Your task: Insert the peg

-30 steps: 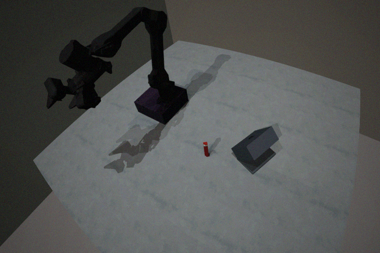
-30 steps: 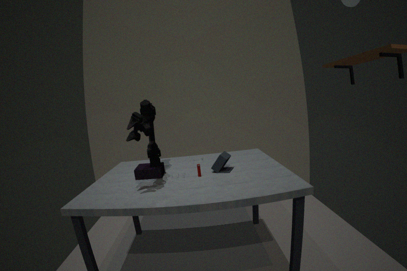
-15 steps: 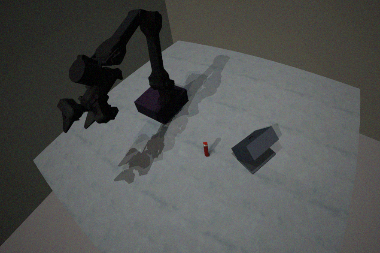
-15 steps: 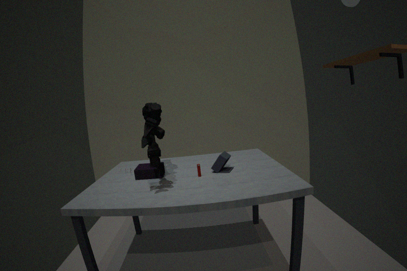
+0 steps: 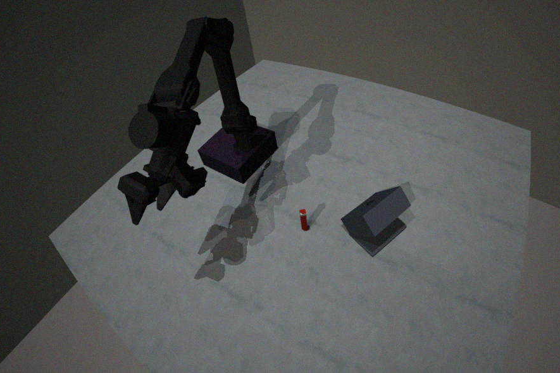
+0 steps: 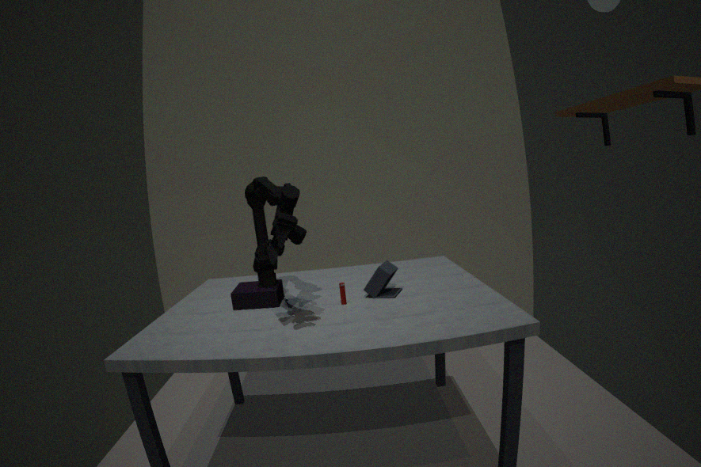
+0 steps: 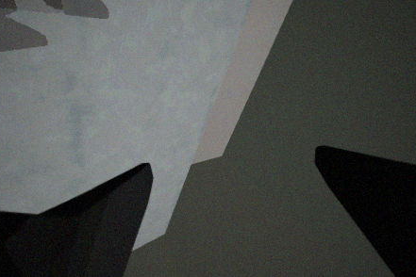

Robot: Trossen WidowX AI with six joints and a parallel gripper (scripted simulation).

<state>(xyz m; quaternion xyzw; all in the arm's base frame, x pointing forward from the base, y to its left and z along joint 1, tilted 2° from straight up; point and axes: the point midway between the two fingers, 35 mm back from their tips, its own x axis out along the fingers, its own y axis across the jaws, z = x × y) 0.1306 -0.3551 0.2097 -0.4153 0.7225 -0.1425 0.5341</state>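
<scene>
2 distant elevated views share the tabletop (image 5: 377,299) (image 6: 329,341); 1 faces along fingers.

Hole's (image 5: 371,203) inner shape (perhaps round) too small to tell.

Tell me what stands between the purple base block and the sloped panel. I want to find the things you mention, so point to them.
The red peg (image 5: 304,220) (image 6: 342,294) stands between the purple base block (image 5: 221,147) (image 6: 246,300) and the sloped panel (image 5: 383,210) (image 6: 380,279), as the top and exterior views show.
</scene>
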